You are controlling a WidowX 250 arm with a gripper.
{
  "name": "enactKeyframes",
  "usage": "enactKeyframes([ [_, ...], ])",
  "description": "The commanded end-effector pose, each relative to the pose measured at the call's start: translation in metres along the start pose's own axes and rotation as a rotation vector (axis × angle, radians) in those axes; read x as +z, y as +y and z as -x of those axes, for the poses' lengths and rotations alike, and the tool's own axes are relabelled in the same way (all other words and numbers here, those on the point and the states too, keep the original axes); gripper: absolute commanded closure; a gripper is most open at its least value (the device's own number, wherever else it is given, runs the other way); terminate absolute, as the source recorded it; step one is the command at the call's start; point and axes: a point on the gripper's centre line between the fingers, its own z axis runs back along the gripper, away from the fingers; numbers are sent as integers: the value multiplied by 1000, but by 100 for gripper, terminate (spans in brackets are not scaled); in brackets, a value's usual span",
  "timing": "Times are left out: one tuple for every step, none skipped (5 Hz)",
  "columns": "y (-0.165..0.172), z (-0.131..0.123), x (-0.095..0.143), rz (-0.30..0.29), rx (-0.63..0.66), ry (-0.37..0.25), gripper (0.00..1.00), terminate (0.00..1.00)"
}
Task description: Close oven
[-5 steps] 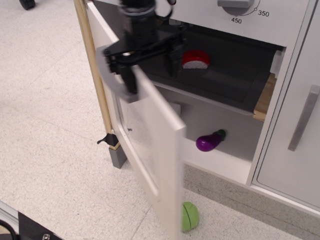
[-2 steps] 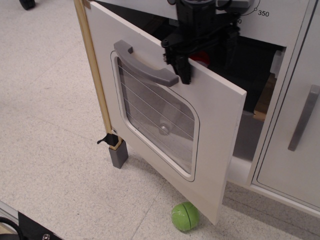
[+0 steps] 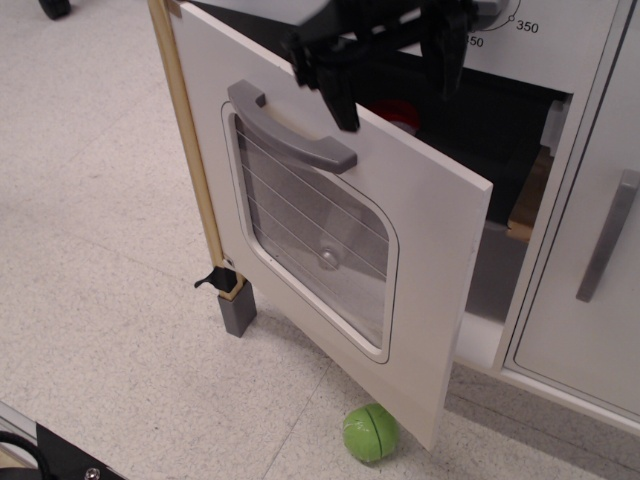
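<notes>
A black gripper (image 3: 392, 72), fingers spread apart and holding nothing, hangs above the top edge of the oven (image 3: 420, 260) door, which stands partly ajar below it. The flat white panel carries a curved grey bar handle (image 3: 288, 128) and a rounded, wire-lined clear window (image 3: 315, 238). Far below, a glossy green ball (image 3: 370, 432) rests on speckled floor (image 3: 90, 250).

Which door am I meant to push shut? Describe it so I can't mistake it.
On the white toy kitchen, find the half-open door swung out on the left. It has a rounded wire-lined window and a horizontal grey bar handle; the shut cabinet door beside it is plain, its handle upright.
</notes>
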Motion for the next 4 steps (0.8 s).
enactKeyframes([
  [41, 18, -25, -106, -482, -31, 0, 0],
  [51, 23, -59, -144, -638, -17, 0, 0],
  [45, 19, -77, -124, -675, -24, 0, 0],
  [25, 9, -89, -102, -696, -26, 0, 0],
])
